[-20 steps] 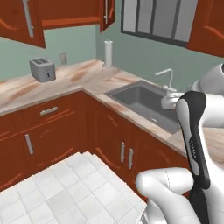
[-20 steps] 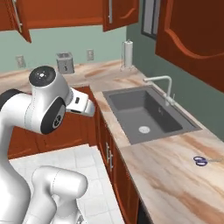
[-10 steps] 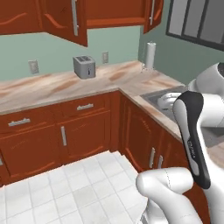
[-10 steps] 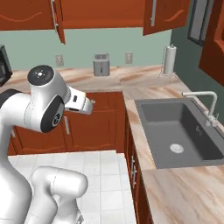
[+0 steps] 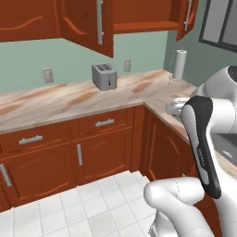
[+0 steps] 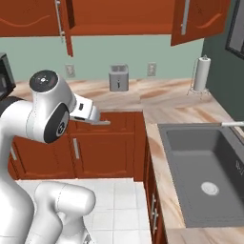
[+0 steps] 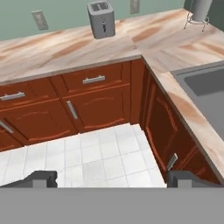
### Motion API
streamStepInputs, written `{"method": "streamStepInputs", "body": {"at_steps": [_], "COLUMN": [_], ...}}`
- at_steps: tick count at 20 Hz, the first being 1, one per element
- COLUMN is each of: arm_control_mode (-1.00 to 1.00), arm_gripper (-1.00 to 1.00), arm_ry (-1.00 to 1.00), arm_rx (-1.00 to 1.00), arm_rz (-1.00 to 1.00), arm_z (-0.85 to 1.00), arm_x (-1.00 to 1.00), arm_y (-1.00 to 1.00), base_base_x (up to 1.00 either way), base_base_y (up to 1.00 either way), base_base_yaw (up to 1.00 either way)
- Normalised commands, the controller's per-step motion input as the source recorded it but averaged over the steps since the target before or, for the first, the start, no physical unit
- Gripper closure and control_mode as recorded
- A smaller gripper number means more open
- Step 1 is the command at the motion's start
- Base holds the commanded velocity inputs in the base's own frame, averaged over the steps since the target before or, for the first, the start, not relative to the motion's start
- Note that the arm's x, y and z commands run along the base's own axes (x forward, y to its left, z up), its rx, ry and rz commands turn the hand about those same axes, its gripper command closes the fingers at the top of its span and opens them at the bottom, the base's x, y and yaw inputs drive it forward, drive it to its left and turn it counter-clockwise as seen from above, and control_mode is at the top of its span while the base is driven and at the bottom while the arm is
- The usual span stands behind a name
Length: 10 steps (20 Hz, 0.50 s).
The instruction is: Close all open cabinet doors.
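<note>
A: Start close in; what does the hand view give you?

B: The gripper [image 7: 111, 177] sits at 6 o'clock, its two dark tips spread far apart with nothing between them; it hangs over the white tiled floor [image 7: 96, 157], touching nothing.

A: And a little beyond that?

B: Reddish base cabinets [image 7: 87, 111] with short silver handles run from 9 o'clock across to 3 o'clock, turning a corner near the middle; above them lies the marbled counter [image 7: 65, 50]; the grey sink [image 7: 205, 83] is set into it at 3 o'clock.

A: What stands on the counter?

B: A silver toaster [image 7: 101, 18] at 12 o'clock against the green wall [image 5: 28, 60]; a paper towel roll [image 7: 200, 8] on its stand at 1 o'clock; both are well apart from the gripper.

A: Now the task's things; where are the cabinet doors?

B: Farthest of all, up on the wall; in the left base view one open door [image 5: 90, 23] hangs at 12 o'clock, swung out toward the room with its long silver bar handle showing, above the toaster; a second open door [image 5: 186, 16] stands out at 1 o'clock, above the towel roll.

A: Does the right base view agree?

B: Yes; there one door is seen edge-on at 11 o'clock, the other angled out at 1 o'clock, with the open cabinet shelf [image 6: 119, 29] between them.
</note>
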Motion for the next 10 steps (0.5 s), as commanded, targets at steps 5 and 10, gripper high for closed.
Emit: {"method": "streamStepInputs", "body": {"at_steps": [5,10], "arm_control_mode": [1.0,1.0], "arm_gripper": [-1.0,-1.0], "arm_ry": [0.0,0.0], "arm_rx": [0.0,0.0], "arm_rz": [0.0,0.0], "arm_z": [0.0,0.0], "arm_x": [0.0,0.0], "arm_y": [0.0,0.0], "base_base_x": [0.54,0.48], "base_base_y": [0.0,-0.1], "base_base_yaw": [0.2,0.17]}}
